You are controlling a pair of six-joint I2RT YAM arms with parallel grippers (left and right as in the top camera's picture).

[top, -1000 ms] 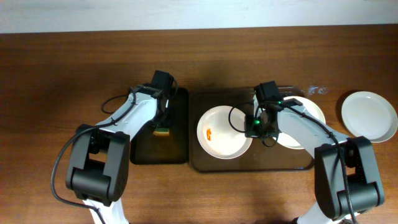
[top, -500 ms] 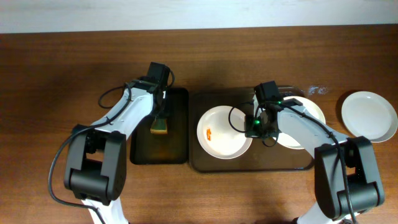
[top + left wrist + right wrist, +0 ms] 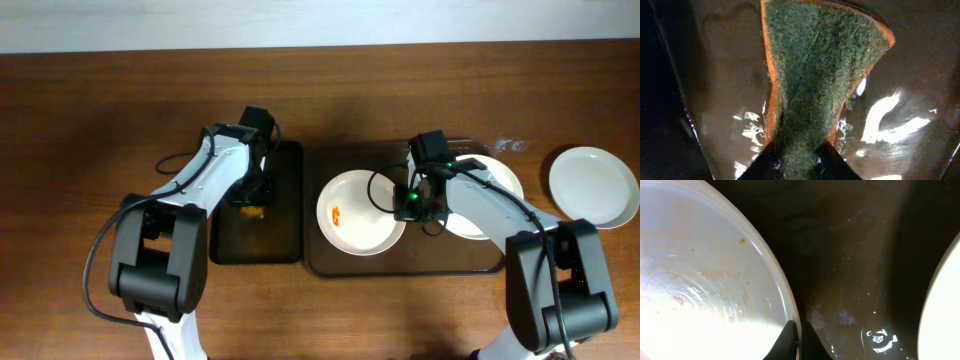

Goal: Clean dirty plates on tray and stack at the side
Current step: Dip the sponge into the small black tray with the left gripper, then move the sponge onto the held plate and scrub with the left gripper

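From overhead, the brown tray (image 3: 400, 262) sits mid-tabletop, and everything keys off it. On its left half lies the smeared plate (image 3: 360, 213), orange dab showing. On its right half a second plate (image 3: 497, 180) is mostly covered by the right arm. A third plate (image 3: 593, 187) rests on the tabletop just right of the tray and looks clean, so that is probably the stacking spot. The right gripper (image 3: 410, 205) is at the smeared plate's inner edge. Just left of the tray, over the black tray (image 3: 255, 245), the left gripper (image 3: 252, 197) has the sponge (image 3: 253, 211).

Left wrist now. The gripper is part open around the sponge's (image 3: 822, 70) narrow end, and the green scouring face fans out above the black tray's wet floor (image 3: 900, 55). Whether it touches that floor, I can't tell.

Right wrist. The gripper is closed to a sliver, pinching the smeared plate's (image 3: 705, 265) rim on the side toward the tray's middle. The second plate's edge (image 3: 946, 290) is near but apart.

The scrub looks to be next. The sponge should be carried over both tray rims and set green face flat on the orange dab, while the right gripper braces the rim so the plate can't skate. Watch the right arm's cable over that plate, and the sponge, held only by its end, may fold under pressure.
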